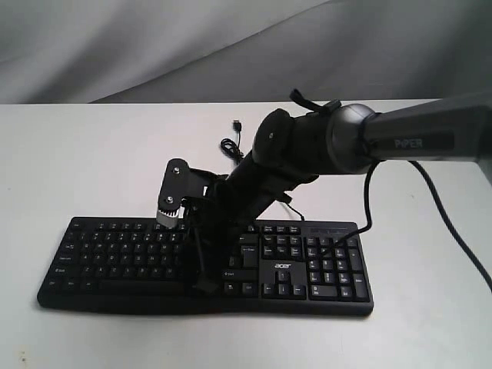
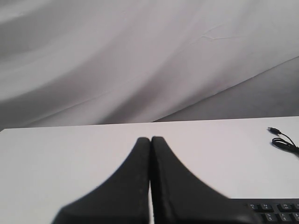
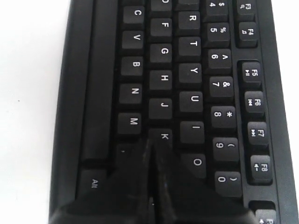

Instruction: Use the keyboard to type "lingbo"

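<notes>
Where our right claw [image 3: 152, 140] points down with its fingers pressed together, its tip lies at the K key [image 3: 164, 136] of the keyboard [image 3: 100, 93], with J and H just beyond. Our left claw [image 2: 150, 139], also pressed together, hangs over the white table [image 2: 56, 158], the keyboard's corner beside it and the cable [image 2: 285, 142] farther off.

A white table [image 1: 92, 154] stands before a creased grey cloth backdrop [image 1: 115, 46]

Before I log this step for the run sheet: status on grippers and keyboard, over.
Right gripper shut, tips at the K key. Left gripper shut, off the keyboard. USB cable behind, off the keys.
</notes>
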